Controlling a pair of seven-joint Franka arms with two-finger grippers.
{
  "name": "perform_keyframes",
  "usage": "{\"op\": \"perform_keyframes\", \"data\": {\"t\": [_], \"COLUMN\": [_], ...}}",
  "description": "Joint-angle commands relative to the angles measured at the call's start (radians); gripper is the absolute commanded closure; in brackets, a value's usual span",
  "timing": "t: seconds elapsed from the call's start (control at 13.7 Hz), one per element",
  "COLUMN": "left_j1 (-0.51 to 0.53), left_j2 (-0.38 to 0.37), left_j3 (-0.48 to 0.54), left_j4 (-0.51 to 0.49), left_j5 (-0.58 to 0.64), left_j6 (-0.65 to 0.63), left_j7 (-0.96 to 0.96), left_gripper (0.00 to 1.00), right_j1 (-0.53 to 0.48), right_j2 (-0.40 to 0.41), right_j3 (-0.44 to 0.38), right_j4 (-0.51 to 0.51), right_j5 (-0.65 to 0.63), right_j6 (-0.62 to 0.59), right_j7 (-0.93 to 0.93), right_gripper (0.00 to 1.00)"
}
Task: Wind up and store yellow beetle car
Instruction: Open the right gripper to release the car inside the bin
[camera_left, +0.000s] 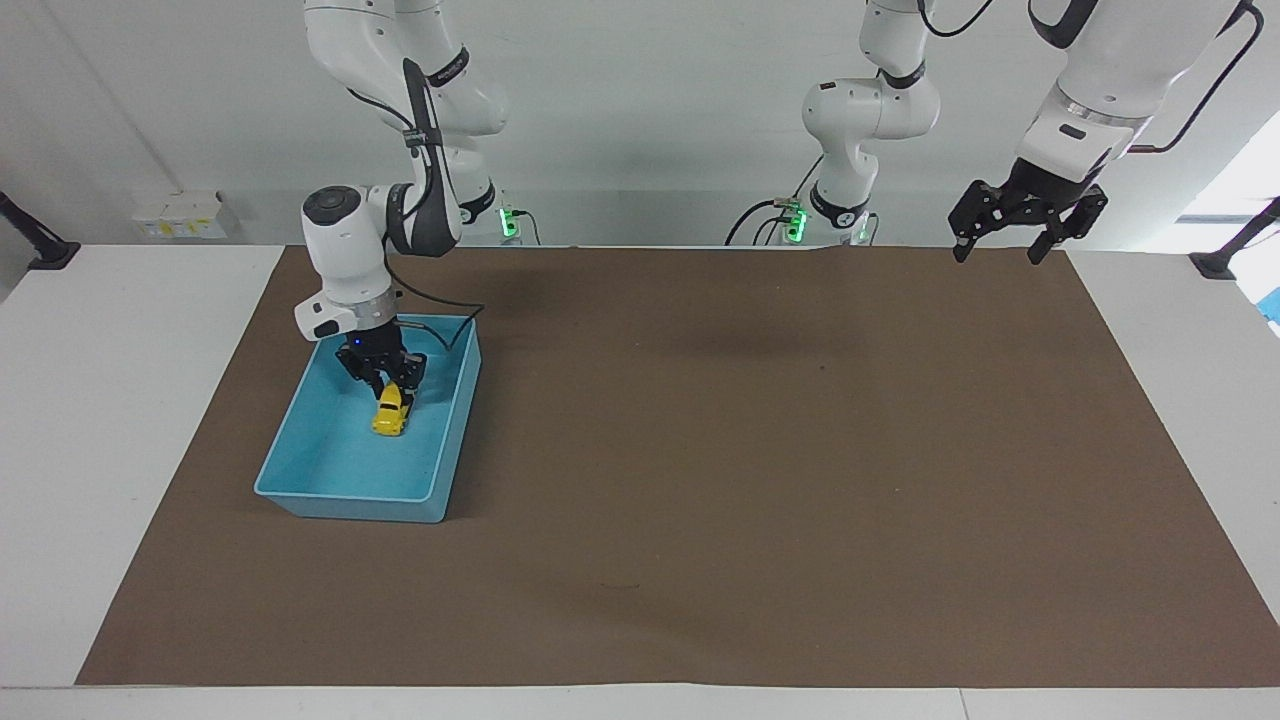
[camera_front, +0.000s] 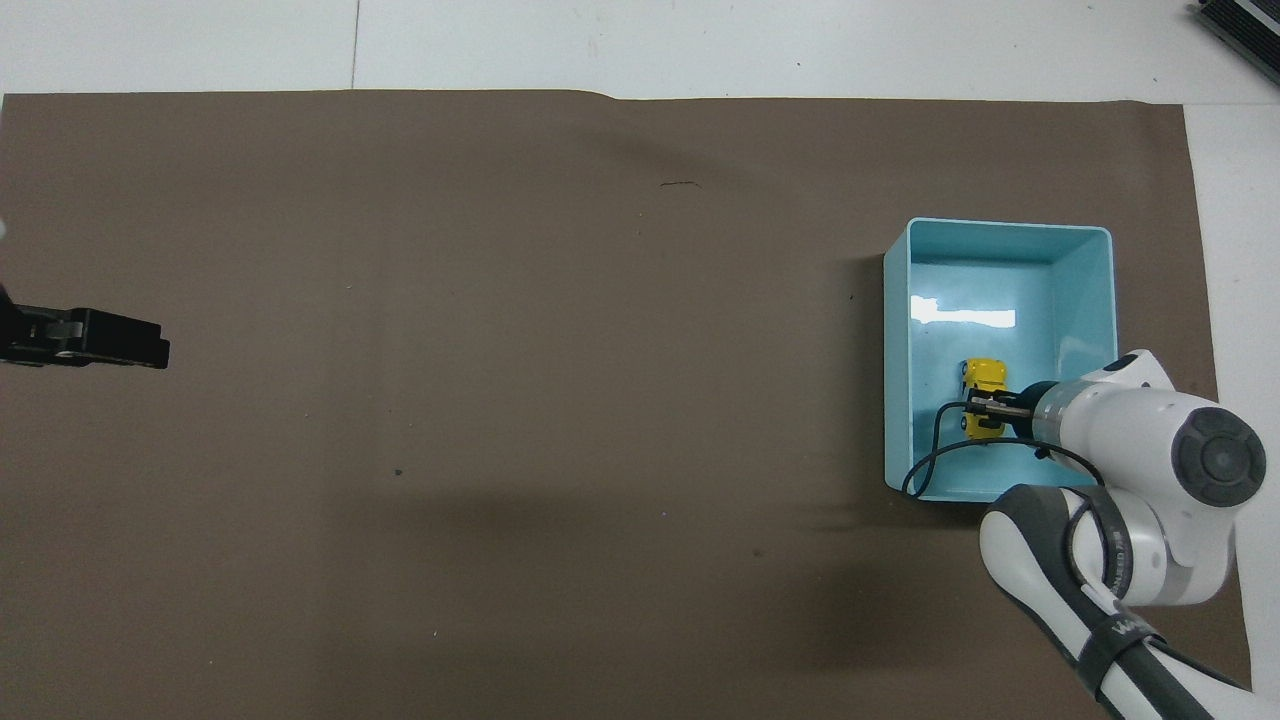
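The yellow beetle car (camera_left: 389, 415) sits low inside the blue bin (camera_left: 340, 495), at or just above its floor, in the half nearer the robots. My right gripper (camera_left: 392, 393) reaches down into the bin and is shut on the car's roof. In the overhead view the yellow beetle car (camera_front: 985, 374) shows under the right gripper (camera_front: 975, 405) within the blue bin (camera_front: 1010, 226). My left gripper (camera_left: 998, 255) hangs open and holds nothing, waiting high over the mat's side at the left arm's end; the left gripper (camera_front: 150, 348) also shows from above.
A brown mat (camera_left: 700, 450) covers most of the white table (camera_left: 120, 420). The bin stands on the mat at the right arm's end. A black cable (camera_front: 925, 470) from the right wrist loops over the bin's rim.
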Motion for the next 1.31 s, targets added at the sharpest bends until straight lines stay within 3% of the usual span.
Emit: {"op": "perform_keyframes", "data": {"t": [0.0,0.36,0.73,1.24], "left_j1": [0.018,0.018,0.018,0.018], "left_j2": [-0.007,-0.007,-0.007,-0.007], "left_j3": [-0.010,-0.010,-0.010,-0.010], "left_j4": [0.007,0.007,0.007,0.007], "left_j5": [-0.010,-0.010,-0.010,-0.009], "left_j6": [-0.018,-0.018,-0.018,-0.018], "left_j7": [0.016,0.016,0.016,0.016], "left_gripper": [0.00,0.00,0.00,0.00], "right_j1": [-0.002,-0.008,-0.017,0.003], "right_j2": [0.002,-0.011,-0.005,-0.022], "right_j3": [0.010,0.010,0.004,0.016], "right_j4": [0.019,0.192,0.377,0.627], "right_j5": [0.033,0.054,0.084,0.053], "right_j6": [-0.002,-0.310,-0.539,-0.898], "right_j7": [-0.048,-0.120,-0.263,-0.149], "right_gripper": [0.00,0.00,0.00,0.00]}}
